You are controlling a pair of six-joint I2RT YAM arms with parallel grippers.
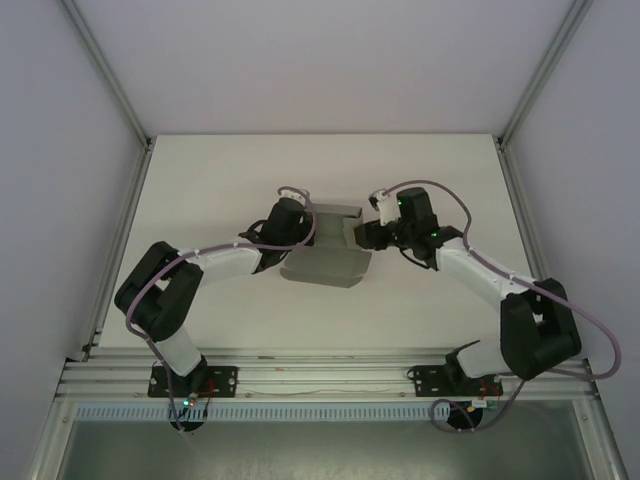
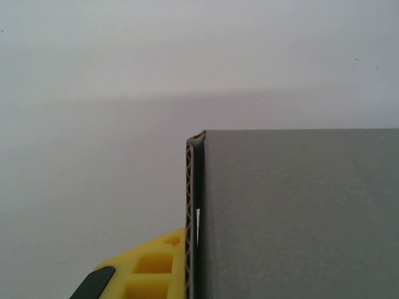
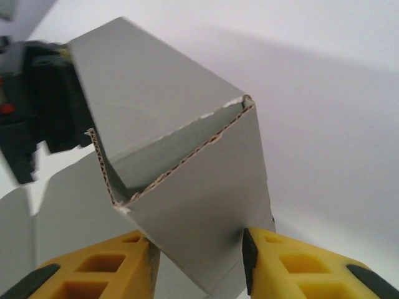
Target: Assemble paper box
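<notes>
**Holding the paper box [image 1: 322,262] with the left arm at mid-desk**

Seen from the top, the grey cardboard piece sits near the middle of the white desk [image 1: 220,170], a little toward the far side, between the two arms. It is only partly folded. A broad panel with rounded corners spreads toward the near edge, and a smaller raised section stands at its far side. Whether the near panel rests on the desk or hangs just above it cannot be told.

The left arm [image 1: 215,262] reaches in from the left, and its dark wrist meets the left side of the box. The left fingers [image 2: 149,268] are clenched on a cardboard wall. In the left wrist view one yellow finger lies flat against the left face of a corrugated edge that runs straight up. The wall's plain grey surface covers the lower right of that view and hides the other finger.

The right arm [image 1: 480,270] comes in from the right, with its wrist just beside the far right corner of the box. The right fingers [image 3: 293,261] stand open at a folded flap. In the right wrist view the pointed lower end of a grey panel drops between the two yellow fingers, with a gap between it and the left dark pad. Above them two panels meet at a raw corrugated edge that climbs from lower left to upper right and forms an open corner. Flatter parts of the sheet show at the lower left, and the left arm's black wrist stands behind them at the far left.
</notes>
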